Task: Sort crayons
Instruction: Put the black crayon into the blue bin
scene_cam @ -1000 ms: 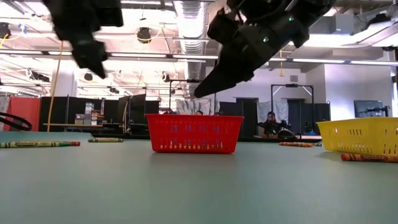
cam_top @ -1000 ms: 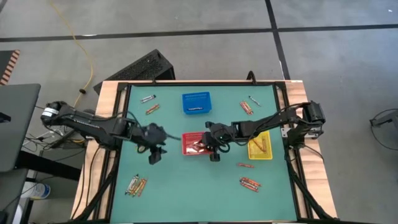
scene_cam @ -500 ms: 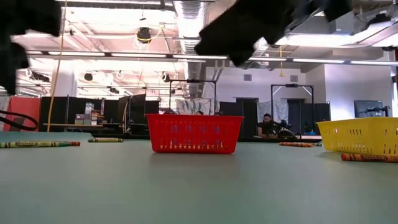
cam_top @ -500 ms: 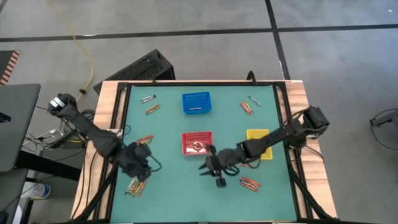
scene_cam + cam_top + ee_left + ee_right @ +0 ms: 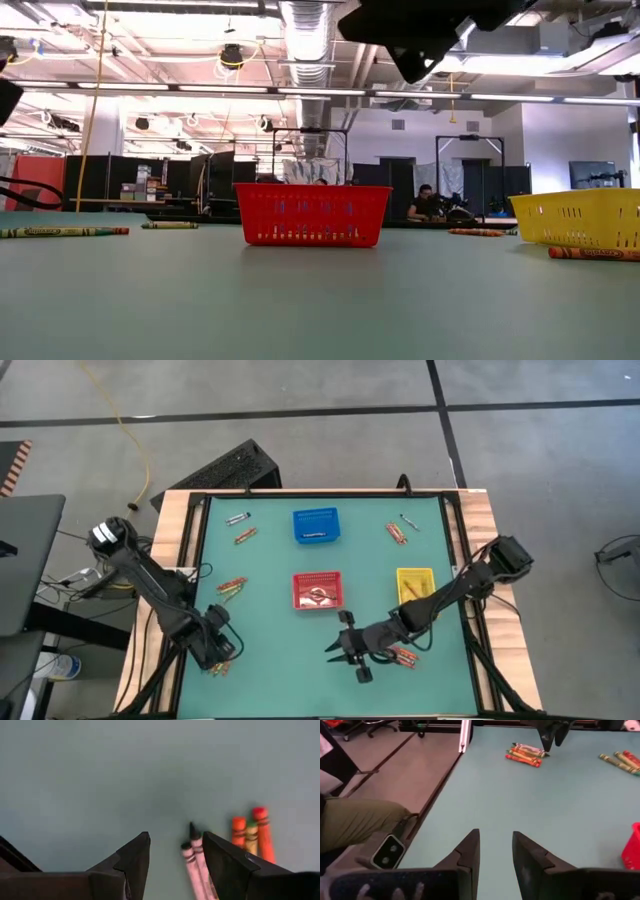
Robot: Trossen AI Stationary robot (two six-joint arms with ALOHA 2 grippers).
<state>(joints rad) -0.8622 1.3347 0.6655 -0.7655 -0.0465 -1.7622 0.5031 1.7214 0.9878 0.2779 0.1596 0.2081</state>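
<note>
The brand name "Crayola" can be read in the low view. The crayons (image 5: pixel 250 839) carry paper wrappers, and those lying on the table (image 5: pixel 320 300) show dark marks, and the print can be made out on the nearer ones.

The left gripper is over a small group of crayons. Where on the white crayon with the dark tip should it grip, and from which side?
Judging from the pictures, grip the white, dark-tipped crayon mid-length, from straight above. It lies flat, touching a second white crayon, so the open left gripper should straddle it across its width; its neighbour may come along.
</note>
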